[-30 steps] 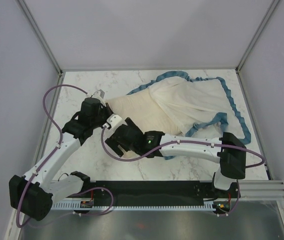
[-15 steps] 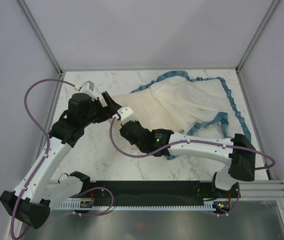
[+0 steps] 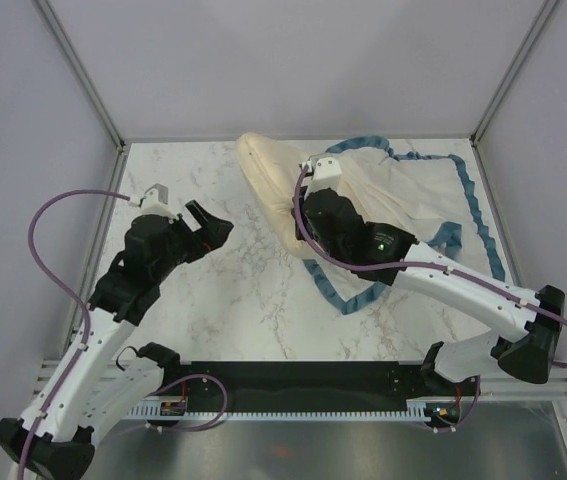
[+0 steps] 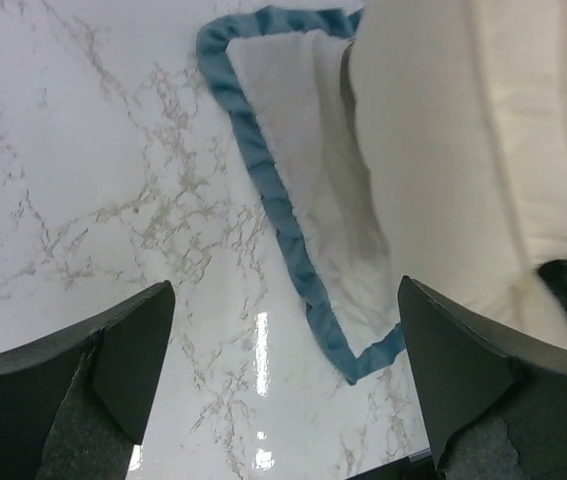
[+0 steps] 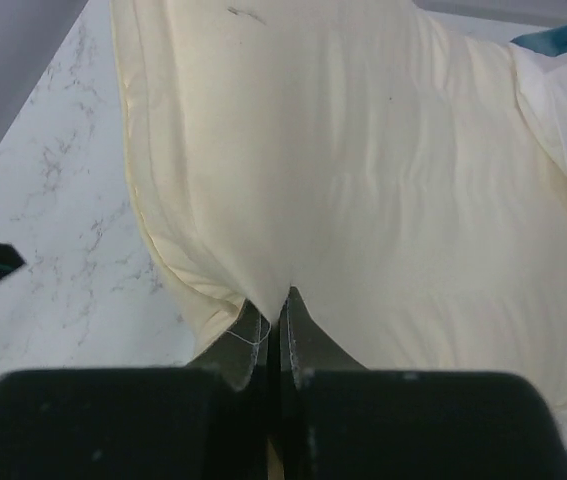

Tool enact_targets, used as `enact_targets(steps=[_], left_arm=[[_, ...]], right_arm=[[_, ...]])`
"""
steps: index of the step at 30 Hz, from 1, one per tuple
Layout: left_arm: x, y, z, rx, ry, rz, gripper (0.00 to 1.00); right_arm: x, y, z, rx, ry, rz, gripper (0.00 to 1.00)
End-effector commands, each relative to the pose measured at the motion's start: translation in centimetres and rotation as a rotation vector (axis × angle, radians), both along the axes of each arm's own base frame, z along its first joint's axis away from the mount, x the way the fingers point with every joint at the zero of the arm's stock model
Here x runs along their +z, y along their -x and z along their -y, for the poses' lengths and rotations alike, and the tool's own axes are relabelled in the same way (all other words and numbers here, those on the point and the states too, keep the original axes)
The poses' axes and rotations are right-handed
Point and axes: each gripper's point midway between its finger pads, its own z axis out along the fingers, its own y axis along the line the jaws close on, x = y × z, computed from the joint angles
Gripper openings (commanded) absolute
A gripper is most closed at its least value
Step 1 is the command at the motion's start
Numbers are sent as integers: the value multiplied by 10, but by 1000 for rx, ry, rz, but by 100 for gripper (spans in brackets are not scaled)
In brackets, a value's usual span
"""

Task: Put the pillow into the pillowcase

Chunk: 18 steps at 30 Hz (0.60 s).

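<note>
The right fingers [image 5: 301, 335] clamp the pillow [image 3: 268, 170] at its edge; it stretches toward eleven o'clock, with the pillowcase [image 3: 413, 190] at three. The left fingers [image 4: 128, 345] gape empty at nine.

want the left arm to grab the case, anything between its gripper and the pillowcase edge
Nothing visible: the open left gripper has only bare table before the pillowcase edge. The pillow, pinched by the right gripper, leaves that edge uncovered.

Left hand [image 3: 210, 222] now open and off the pillow [image 3: 268, 170], right hand [image 5: 275, 312] newly pinched on its raised edge
</note>
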Motion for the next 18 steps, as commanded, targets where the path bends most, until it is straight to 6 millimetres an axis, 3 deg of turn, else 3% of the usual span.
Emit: enact_targets(steps=[1,3,6,7,8,13,14,16,17,18], left_arm=[[-34,-18,17,-1,67,-77,100],[-46,-28,27,-13,77,-95,100],[-80,-42,43,-16,65,-166,100],[-80,-49,52,-27,89,-153,100],[-101,-54,60,-32,72,-207,100],[-136,-77,102,-67,45,-265,100],[-152,-85,110,-71,27,-301,100],[-154,-94,128,-94,27,-307,100],[-177,-97,134,-101,3,-353,100],[-184,-97,141,-118,1,-374,100]], right_arm=[[59,-8,11,-47,-157,69,0],[71,-7,10,-34,-176,78,0],[81,-7,10,-33,-195,87,0],[83,-7,10,-33,-199,89,0],[84,-8,12,-37,-204,90,0],[91,-10,13,-43,-230,95,0],[91,-11,14,-45,-232,95,0],[93,-12,13,-44,-235,98,0],[94,-12,14,-45,-239,98,0],[95,-12,14,-45,-242,100,0]])
